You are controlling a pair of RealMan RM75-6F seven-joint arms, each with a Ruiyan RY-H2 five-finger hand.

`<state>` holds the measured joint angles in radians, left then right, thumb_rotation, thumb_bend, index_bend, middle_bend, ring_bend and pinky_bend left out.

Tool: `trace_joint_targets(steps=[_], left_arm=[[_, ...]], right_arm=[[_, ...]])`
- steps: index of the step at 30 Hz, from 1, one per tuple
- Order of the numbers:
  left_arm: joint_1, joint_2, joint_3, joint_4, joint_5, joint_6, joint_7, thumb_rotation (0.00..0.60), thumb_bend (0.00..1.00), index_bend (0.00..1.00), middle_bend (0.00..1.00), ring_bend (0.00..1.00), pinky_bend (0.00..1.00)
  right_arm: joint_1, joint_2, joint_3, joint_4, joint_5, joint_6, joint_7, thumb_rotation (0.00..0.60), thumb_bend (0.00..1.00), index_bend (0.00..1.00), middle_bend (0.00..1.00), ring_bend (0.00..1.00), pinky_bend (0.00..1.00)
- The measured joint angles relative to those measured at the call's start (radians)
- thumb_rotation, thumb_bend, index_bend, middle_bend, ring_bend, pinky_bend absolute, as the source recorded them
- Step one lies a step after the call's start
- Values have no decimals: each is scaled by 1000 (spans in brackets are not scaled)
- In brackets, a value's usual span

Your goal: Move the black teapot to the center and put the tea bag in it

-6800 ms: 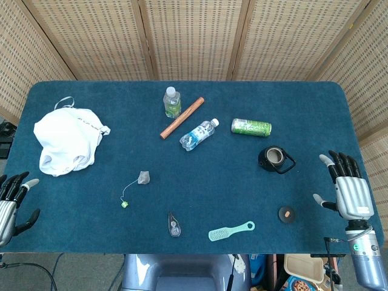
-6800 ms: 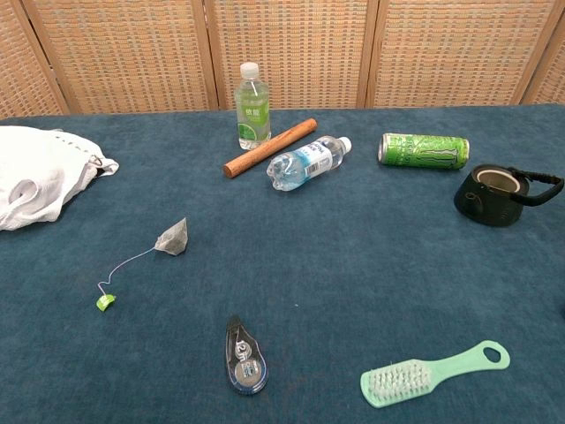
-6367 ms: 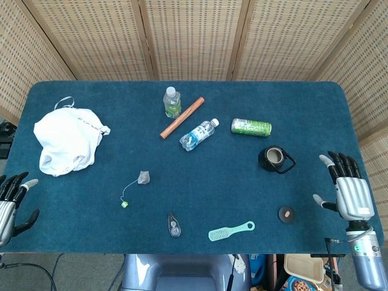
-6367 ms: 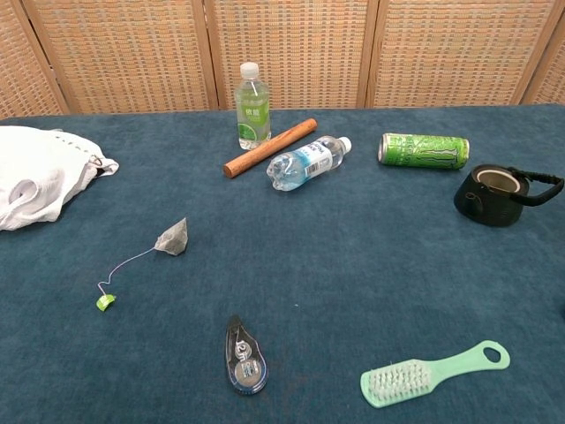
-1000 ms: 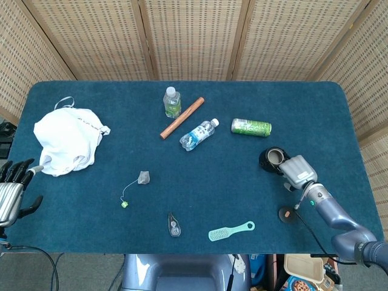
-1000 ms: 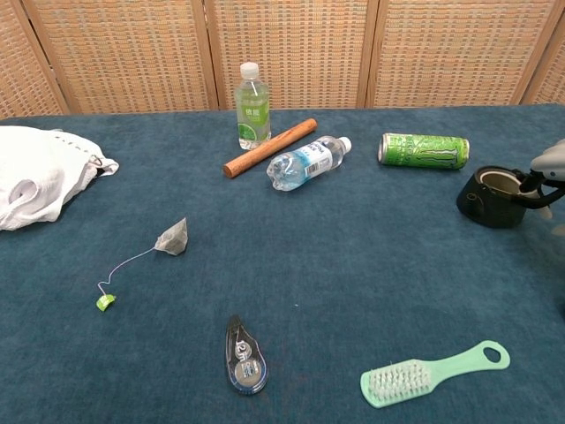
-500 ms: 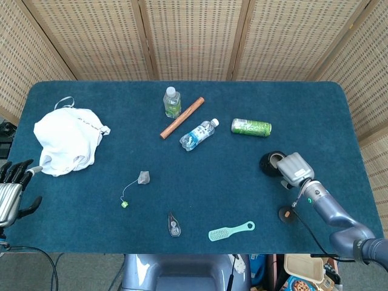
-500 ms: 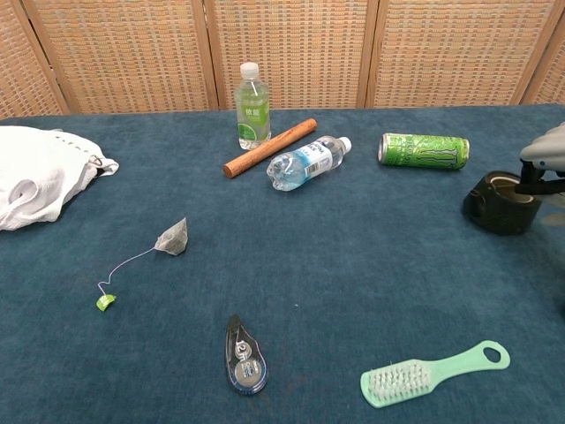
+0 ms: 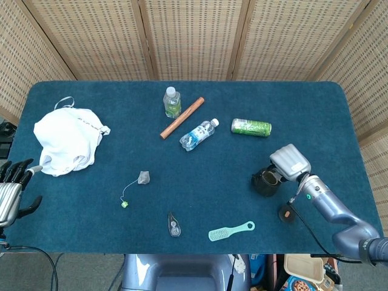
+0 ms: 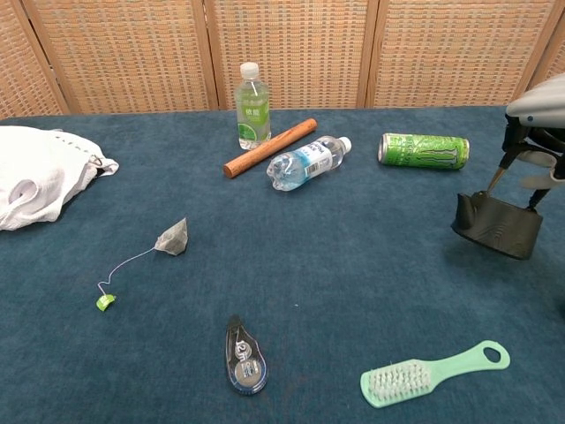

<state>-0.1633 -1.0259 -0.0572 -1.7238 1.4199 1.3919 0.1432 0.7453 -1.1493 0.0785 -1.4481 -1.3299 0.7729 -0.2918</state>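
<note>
While 0.5 s ago resting | black teapot now lifted | right hand

Woven screens in wooden frames are standing behind a table (blue cloth covering it), light falling evenly.

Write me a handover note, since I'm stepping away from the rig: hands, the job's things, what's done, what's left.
Right hand: holds the black teapot by its handle, lifted and tilted, at the table's right side.
Left hand: open, at the near left edge, holding nothing.
Tea bag: lying left of center, string and green tag trailing toward the near edge, untouched.
Done: teapot picked up.
Left: carry it to the center, set it upright, put the tea bag in.
</note>
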Motion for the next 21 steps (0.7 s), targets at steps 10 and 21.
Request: trace_joint_targets(steps=[10,21], left_arm=[[4,3,7,-4,-6,-7,0,600,357,194,105,103,30],[8,6,10,0,-7,-6,-4,600,358,194,105,103,30]], right_arm=[[22,67,25,-124,-33,7,47,525,488,865,760,702,699],[75,118,68,-250,-59,-3,43,526,488,866,760,702,698]])
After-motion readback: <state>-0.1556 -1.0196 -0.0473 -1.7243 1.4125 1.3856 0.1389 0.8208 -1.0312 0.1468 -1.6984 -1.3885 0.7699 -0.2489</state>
